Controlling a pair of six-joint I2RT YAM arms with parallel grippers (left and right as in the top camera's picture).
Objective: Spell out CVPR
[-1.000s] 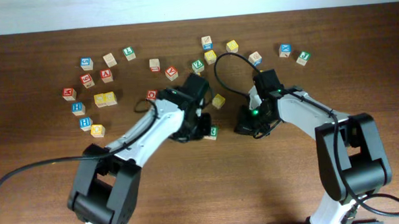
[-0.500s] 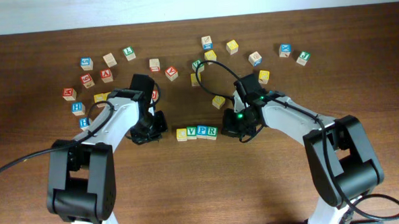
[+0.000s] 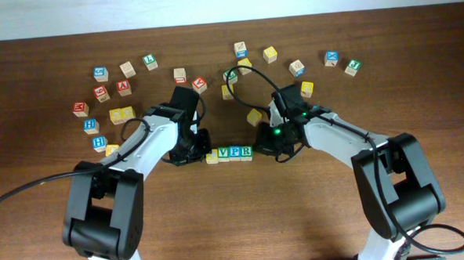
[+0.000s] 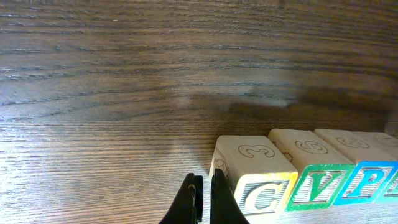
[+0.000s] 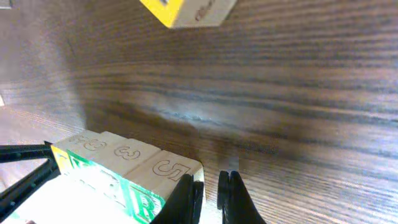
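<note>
Four-block row (image 3: 229,153) | left claw (image 4: 204,183) closed | right claw (image 5: 208,185) closed

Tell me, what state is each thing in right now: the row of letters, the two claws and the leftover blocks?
letter row, reads C, V, P, R, blocks side by side and touching.
left gripper, shut, holding nothing, at the row's C end.
right gripper, shut, holding nothing, at the row's other end.
loose blocks, scattered beyond the row, none held.
</note>
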